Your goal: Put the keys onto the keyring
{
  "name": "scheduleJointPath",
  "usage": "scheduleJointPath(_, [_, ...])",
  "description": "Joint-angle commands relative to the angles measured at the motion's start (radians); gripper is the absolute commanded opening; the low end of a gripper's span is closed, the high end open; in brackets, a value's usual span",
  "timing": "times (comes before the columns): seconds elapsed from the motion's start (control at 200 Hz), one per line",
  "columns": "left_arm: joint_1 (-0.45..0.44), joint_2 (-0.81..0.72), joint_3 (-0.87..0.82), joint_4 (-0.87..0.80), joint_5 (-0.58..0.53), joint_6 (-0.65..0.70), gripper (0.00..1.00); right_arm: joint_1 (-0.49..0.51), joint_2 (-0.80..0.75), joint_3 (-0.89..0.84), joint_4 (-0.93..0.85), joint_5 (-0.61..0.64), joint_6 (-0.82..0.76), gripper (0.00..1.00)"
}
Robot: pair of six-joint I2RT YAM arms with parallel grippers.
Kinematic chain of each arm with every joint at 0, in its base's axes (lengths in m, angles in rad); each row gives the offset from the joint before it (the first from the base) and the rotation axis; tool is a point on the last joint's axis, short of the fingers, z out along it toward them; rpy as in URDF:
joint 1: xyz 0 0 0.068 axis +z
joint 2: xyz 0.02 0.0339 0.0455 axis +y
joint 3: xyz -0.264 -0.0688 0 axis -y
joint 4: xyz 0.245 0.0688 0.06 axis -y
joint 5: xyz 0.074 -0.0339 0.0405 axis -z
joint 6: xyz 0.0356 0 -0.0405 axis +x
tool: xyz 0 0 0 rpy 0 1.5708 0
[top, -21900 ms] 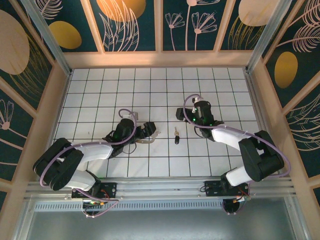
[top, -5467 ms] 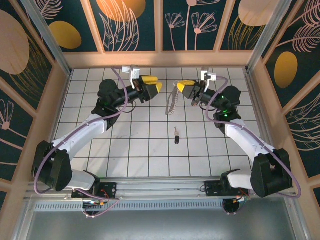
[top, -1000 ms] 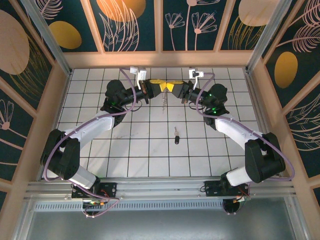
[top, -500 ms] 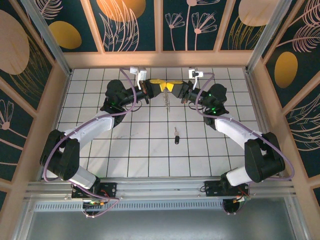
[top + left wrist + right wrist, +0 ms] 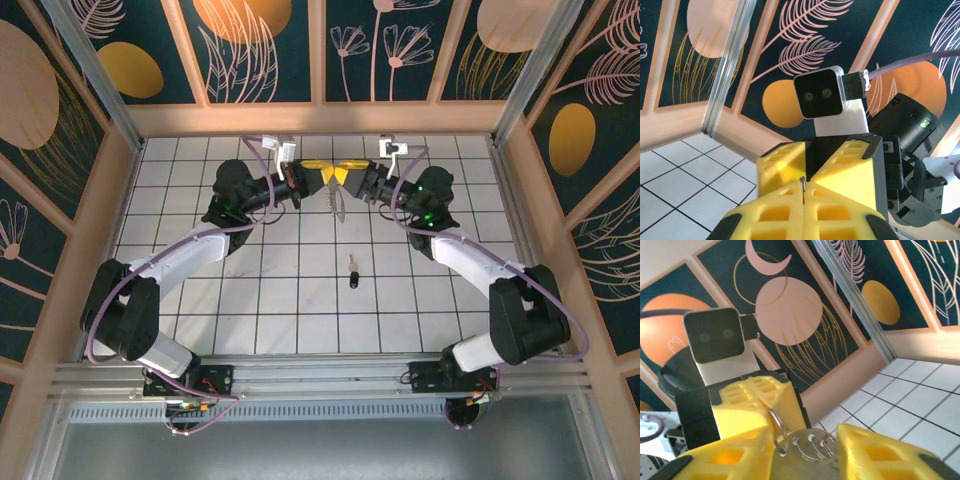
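i'm watching both arms reaching over the far half of the white tiled table (image 5: 260, 300), their yellow tips meeting nose to nose in the air. the left gripper (image 5: 321, 172) is clenching the keyring (image 5: 809, 446): in its own wrist view the two yellow fingers (image 5: 840, 215) are pressing flat together, with a thin sliver of metal poking out of the seam. the right gripper (image 5: 805, 442) is standing released, its fingers (image 5: 872, 452) sitting apart on either side of the ring, and i'm not seeing either pad pressing on it. the ring is showing up as a broad, flat grey metal band, with one round loop rising toward the left arm's tips and a row of small coils giving it a scalloped edge. from above it is dangling as a slim pale strip just below the meeting tips, tilting slightly, clear of the tiles. the black-headed key (image 5: 353, 276) is lying flat on the tiles nearer the arm bases, well apart from both grippers
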Motion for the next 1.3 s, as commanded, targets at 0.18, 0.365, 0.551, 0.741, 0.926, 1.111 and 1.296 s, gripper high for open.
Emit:
scheduleJointPath(0.18, [-0.009, 0.0, -0.001, -0.053, -0.016, 0.085, 0.0, -0.094, -0.202, -0.115, -0.093, 0.045, -0.043, 0.46])
scheduleJointPath(0.365, [-0.009, 0.003, -0.002, -0.053, -0.002, 0.117, 0.0, -0.133, -0.281, -0.182, -0.255, 0.121, -0.093, 0.47])
scheduleJointPath(0.551, [-0.008, -0.014, -0.024, -0.04, 0.016, 0.169, 0.0, -0.142, -0.319, -0.226, -0.4, 0.191, -0.159, 0.47])
scheduleJointPath(0.741, [-0.009, -0.025, -0.03, -0.076, 0.049, 0.233, 0.0, -0.139, -0.336, -0.268, -0.449, 0.22, -0.21, 0.47])
scheduleJointPath(0.926, [-0.009, -0.052, -0.108, -0.028, 0.084, 0.375, 0.0, -0.14, -0.326, -0.303, -0.441, 0.239, -0.212, 0.47])
scheduleJointPath(1.111, [-0.009, -0.061, -0.167, 0.058, 0.147, 0.465, 0.0, -0.141, -0.325, -0.316, -0.454, 0.276, -0.216, 0.47])
scheduleJointPath(1.296, [-0.009, -0.075, -0.203, 0.1, 0.173, 0.547, 0.0, -0.141, -0.311, -0.353, -0.429, 0.312, -0.188, 0.47])
